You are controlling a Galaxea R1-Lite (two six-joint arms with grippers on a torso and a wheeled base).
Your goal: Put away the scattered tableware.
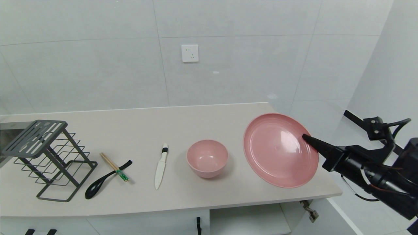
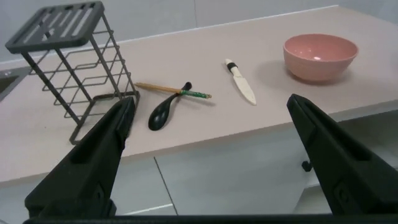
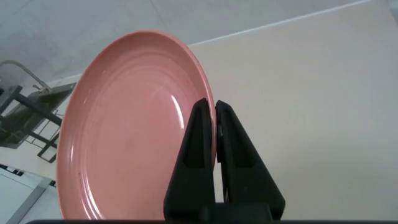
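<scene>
The step in hand looks like stowing the round pink plastic plate [image 1: 277, 150]: the right gripper [image 1: 307, 137] has its two black fingers pinched tight on the plate's rim. It holds the plate tilted, face towards the camera, and apparently clear of the pale countertop [image 1: 196, 124]. The plate is at the counter's far end from the dark wire dish rack [image 1: 36, 135]. Between plate and rack lie a small pink bowl [image 1: 207, 158] and a white knife with a black band [image 1: 160, 166]. A black spoon [image 1: 101, 181] crossed by wooden chopsticks [image 1: 114, 166] sits just beside the rack. The left gripper [image 2: 210, 102] hangs in front of the counter, jaws spread wide and holding nothing. The next move probably calls for carrying the plate to the right and towards the counter's front, away from the rack.
</scene>
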